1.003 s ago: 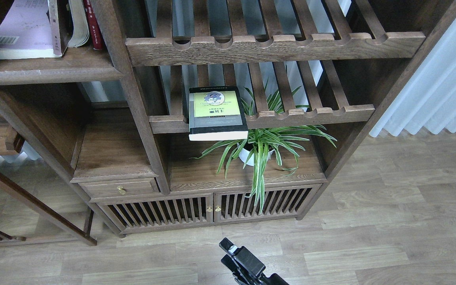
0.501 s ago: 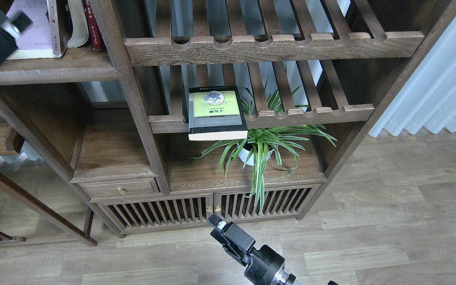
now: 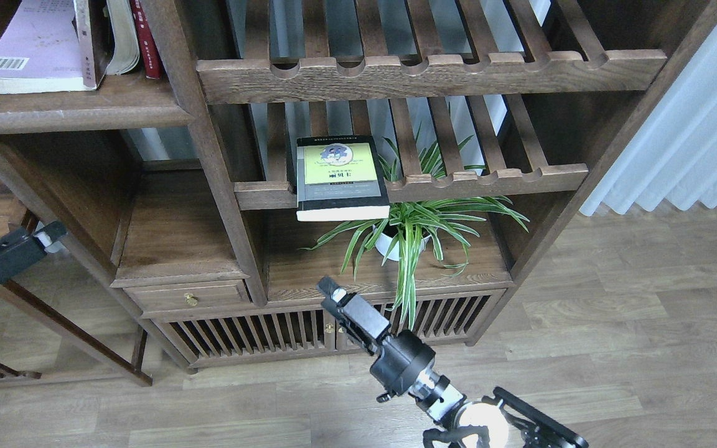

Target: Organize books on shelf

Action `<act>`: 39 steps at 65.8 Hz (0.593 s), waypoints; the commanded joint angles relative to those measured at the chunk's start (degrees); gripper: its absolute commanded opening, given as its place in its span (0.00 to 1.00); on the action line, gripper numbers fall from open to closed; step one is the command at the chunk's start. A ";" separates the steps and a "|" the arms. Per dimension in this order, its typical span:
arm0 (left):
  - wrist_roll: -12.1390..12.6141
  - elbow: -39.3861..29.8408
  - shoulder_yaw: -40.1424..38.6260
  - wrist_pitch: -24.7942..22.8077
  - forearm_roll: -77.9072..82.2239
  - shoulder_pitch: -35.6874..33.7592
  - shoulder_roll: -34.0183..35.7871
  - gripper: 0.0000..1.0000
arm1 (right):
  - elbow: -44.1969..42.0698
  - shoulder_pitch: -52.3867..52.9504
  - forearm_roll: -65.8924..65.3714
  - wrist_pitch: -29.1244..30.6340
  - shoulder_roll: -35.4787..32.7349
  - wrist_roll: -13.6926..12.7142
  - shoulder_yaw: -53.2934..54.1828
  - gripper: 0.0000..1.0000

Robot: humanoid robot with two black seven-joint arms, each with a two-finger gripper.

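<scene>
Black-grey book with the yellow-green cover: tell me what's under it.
The black-grey book lies flat on a slatted rack, overhanging its front rail. Below are a spider plant and white pot; slats beneath are covered.

The right arm [image 3: 405, 364] is matte black, ending in a boxy right claw [image 3: 333, 291] with a small white tip. Behind a round black joint sit silver metal rings and a glossy white disc. The left claw [image 3: 41, 239] is black, white-tipped too.
</scene>
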 commanded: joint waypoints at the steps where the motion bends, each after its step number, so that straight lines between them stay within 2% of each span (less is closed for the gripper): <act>1: -0.53 2.94 1.95 -0.02 0.05 2.07 -0.31 1.00 | -1.64 3.22 2.59 -2.94 0.01 1.04 -1.18 0.98; 9: -0.62 5.32 3.80 -0.02 0.14 2.60 -1.01 1.00 | -3.14 6.30 3.11 -3.37 0.01 1.04 -3.47 0.98; 27: -0.45 5.85 3.97 -0.02 0.22 2.60 -2.68 1.00 | -3.58 12.19 7.68 -3.90 0.01 1.04 -4.79 0.97; 39: -0.45 5.93 3.36 -0.02 0.22 2.43 -3.04 1.00 | -6.92 13.60 10.32 -10.14 0.01 1.30 -5.84 0.97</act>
